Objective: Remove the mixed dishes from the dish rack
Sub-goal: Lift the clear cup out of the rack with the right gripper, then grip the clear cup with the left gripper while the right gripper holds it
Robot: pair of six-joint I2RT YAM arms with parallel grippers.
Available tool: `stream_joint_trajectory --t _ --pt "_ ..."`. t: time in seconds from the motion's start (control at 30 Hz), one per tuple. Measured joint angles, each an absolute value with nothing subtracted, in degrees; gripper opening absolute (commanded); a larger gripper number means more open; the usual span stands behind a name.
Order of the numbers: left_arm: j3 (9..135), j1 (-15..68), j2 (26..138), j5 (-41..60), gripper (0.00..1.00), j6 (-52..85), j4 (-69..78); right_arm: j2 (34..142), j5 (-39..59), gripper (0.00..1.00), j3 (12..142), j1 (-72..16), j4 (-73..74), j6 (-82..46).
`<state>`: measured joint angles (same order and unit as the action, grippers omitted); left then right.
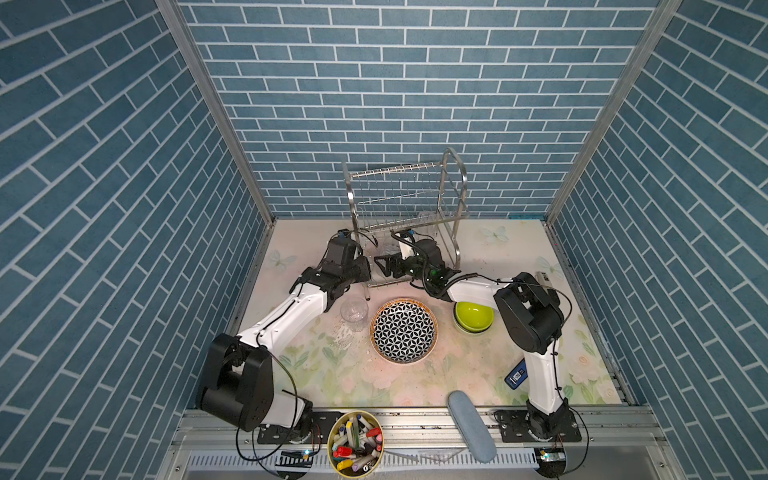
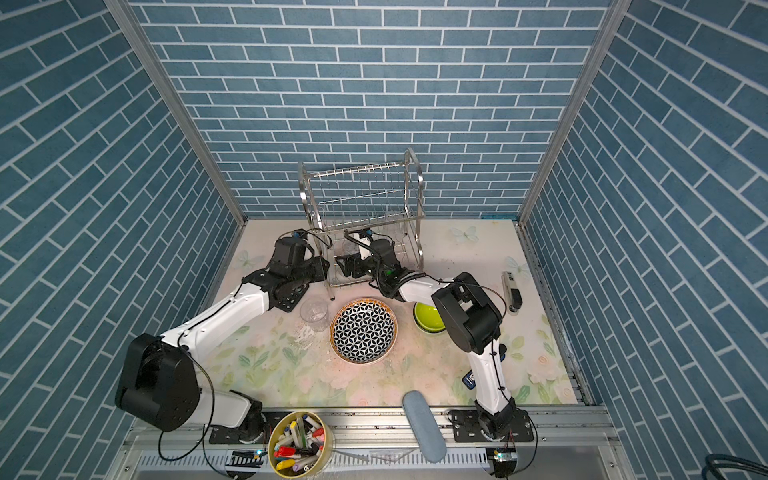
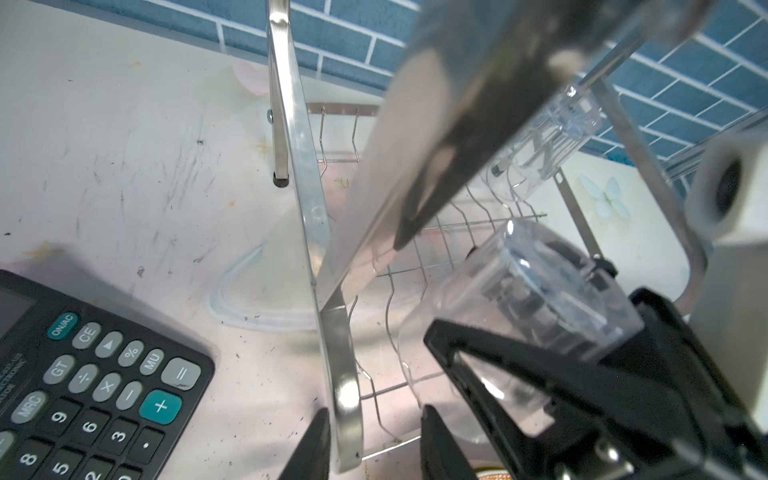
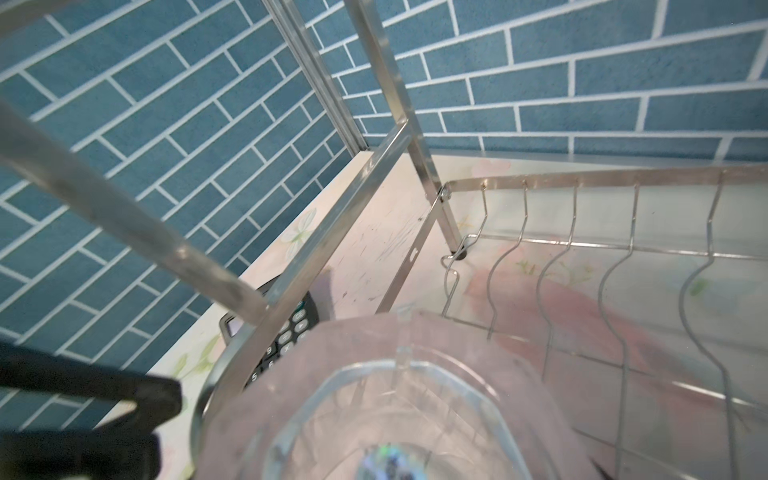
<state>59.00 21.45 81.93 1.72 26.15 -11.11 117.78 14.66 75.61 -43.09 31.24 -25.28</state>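
Your right hand (image 1: 380, 268) grasps a clear tumbler (image 3: 540, 291) low inside the rack (image 1: 405, 191). Your left hand (image 3: 374, 444) straddles the rack frame, released. The glass likely handles light, slick and breakable; grip its walls mid-height.

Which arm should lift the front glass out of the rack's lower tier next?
Right. The right gripper appears closed on the clear tumbler in the lower tier of the dish rack; the left gripper straddles its side frame, open.
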Motion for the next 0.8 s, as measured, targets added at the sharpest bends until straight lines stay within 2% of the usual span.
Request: stream_joint_trajectory --t 0.37,0.43,0.6,0.8 --pt "59.3 21.5 78.5 -1.1 0.45 26.4 -13.4 109.1 21.0 0.0 69.5 -43.4 31.9 -30.3" --pt "58.4 21.5 76.5 -1.5 0.49 27.0 -13.5 107.7 22.2 0.0 68.4 -43.4 32.4 -31.7" --pt "55.8 21.5 70.9 -2.3 0.66 28.5 -13.8 105.5 24.1 0.0 65.1 -43.4 33.9 -34.8" --pt "51.0 23.3 59.6 -4.0 0.72 31.6 -16.3 101.1 26.2 0.0 58.4 -43.4 36.4 -40.3"
